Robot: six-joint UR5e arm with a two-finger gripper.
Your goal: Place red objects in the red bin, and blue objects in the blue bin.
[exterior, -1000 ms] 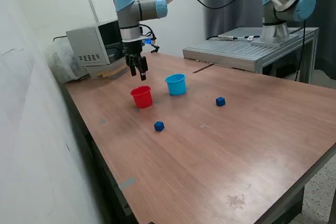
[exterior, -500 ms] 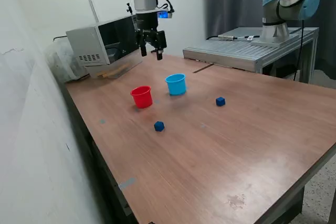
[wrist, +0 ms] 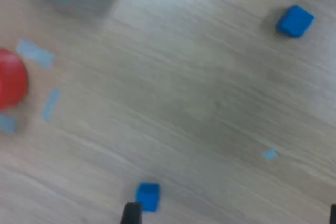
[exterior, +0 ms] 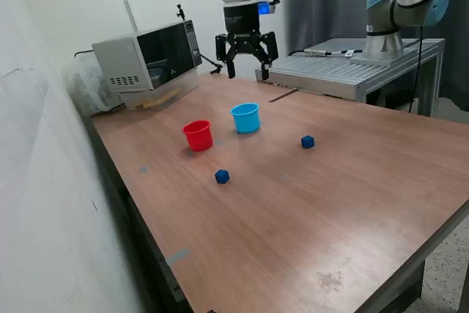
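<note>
High above the middle of the surface [exterior: 352, 203], my hand [exterior: 248, 71] hangs released and grasping nothing. Both blue cubes lie well below it: one [exterior: 308, 141] toward the exterior view's right of the blue bin [exterior: 245, 118], the other [exterior: 222, 176] in front of the red bin [exterior: 198, 135]. I judge the left one nearer. Neither bin's inside shows clearly, so I cannot tell what they hold; no red cubes are visible.

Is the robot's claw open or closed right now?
Open. The gripper hangs high above the table, fingers spread wide apart with nothing between them.
</note>
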